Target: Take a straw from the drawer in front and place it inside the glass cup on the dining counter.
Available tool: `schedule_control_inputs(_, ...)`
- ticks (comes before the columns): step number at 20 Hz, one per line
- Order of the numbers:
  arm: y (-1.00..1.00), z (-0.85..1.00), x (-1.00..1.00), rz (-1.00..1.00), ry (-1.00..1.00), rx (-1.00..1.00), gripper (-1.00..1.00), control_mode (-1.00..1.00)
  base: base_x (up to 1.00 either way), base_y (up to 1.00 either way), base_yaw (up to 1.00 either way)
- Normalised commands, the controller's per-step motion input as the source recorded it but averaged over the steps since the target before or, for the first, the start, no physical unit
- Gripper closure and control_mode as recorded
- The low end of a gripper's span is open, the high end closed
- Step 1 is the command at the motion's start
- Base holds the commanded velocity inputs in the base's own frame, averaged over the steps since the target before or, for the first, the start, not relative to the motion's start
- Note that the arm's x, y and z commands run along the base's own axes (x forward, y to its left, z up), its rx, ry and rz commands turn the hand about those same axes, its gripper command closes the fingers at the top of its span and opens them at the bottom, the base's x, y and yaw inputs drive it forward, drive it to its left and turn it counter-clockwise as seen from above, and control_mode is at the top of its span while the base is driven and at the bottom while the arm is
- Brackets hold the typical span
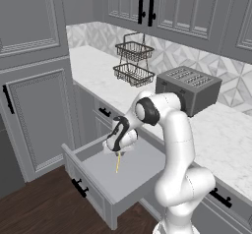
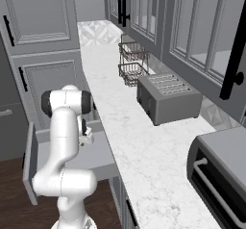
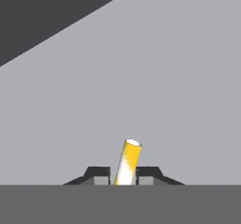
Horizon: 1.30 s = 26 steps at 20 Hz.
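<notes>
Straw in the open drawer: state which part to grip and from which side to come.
Grip the straw near its upper end, coming straight down from above into the drawer. It is thin and straight, so it fits between the fingertips; the gripper already looks closed on it that way.
</notes>
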Motion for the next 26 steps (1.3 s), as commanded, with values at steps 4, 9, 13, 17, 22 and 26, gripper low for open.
schedule_control_inputs(4, 0.0, 0.0, -0.07, 0.0, 0.0, 0.0, 1.0, -1.0, 0.0, 0.0, 0.0)
schedule_control_inputs(9, 0.0, 0.65, -0.56, 0.0, -0.17, 0.0, 1.0, -1.0, 0.0, 0.0, 0.0)
schedule_control_inputs(13, 0.0, 1.0, -0.6, 0.0, -0.24, 0.0, 1.0, -1.0, 0.0, 0.0, 0.0)
schedule_control_inputs(17, 0.0, 1.0, -0.07, 0.0, -0.15, 0.0, 1.0, -1.0, 0.0, 0.0, 0.0)
schedule_control_inputs(22, 0.0, 1.0, 0.06, 0.02, -0.05, 0.0, 1.0, -1.0, 0.0, 0.0, 0.0)
schedule_control_inputs(26, 0.0, 1.0, 0.0, 0.03, 0.0, 0.0, 1.0, -1.0, 0.0, 0.0, 0.0)
